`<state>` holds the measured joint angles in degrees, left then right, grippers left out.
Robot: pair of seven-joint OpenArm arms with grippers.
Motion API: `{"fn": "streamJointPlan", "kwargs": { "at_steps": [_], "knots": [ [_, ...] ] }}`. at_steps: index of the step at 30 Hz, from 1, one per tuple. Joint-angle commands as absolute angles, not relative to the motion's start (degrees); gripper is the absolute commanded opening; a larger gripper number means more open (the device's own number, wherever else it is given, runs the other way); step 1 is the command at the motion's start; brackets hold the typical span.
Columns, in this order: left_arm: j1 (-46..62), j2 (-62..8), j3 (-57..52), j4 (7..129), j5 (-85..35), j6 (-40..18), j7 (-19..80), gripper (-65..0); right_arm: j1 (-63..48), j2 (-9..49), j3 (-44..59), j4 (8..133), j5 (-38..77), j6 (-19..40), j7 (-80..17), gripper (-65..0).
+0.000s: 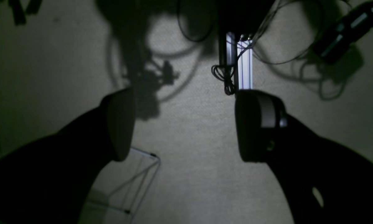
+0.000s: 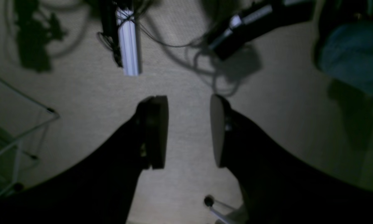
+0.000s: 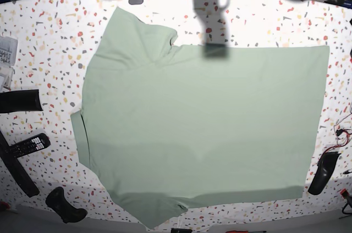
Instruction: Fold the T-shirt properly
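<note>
We see the T-shirt spread flat across the middle of the speckled terrazzo table, its hem edge toward the base view's right and its collar and sleeves toward the left. One sleeve lies near the upper left, the other runs down to the bottom edge of that view. The cloth looks mostly smooth, with faint creases across its middle.

Around it on the table we find a remote control and dark objects along the left side, and another dark object near the lower right corner.

Neither arm touches the shirt. In its wrist view, the left gripper has its jaws spread wide and holds nothing, over a pale carpeted floor. The right gripper has its jaws partly parted, with a clear gap between them, also empty.
</note>
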<state>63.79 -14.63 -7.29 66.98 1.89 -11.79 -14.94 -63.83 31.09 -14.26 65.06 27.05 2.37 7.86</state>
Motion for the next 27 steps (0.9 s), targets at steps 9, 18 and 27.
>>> {"fn": "streamJointPlan", "kwargs": {
  "at_steps": [9,18,27],
  "knots": [
    [75.00,-16.21,-8.97,87.13,-9.72,-11.77,-12.80,-20.4,-75.00,31.42,3.20,86.46,27.03,3.51,2.04,-42.5],
    [75.00,-16.23,-16.36,100.90,-13.82,-11.77,-7.90,-20.4,-75.00,31.42,13.96,100.64,27.03,8.16,-3.20,-42.5],
    [73.23,-16.23,-21.04,112.07,-22.15,-11.79,6.81,-20.4,-75.00,31.42,24.36,112.40,27.05,8.21,-3.27,-42.6]
  ]
}}
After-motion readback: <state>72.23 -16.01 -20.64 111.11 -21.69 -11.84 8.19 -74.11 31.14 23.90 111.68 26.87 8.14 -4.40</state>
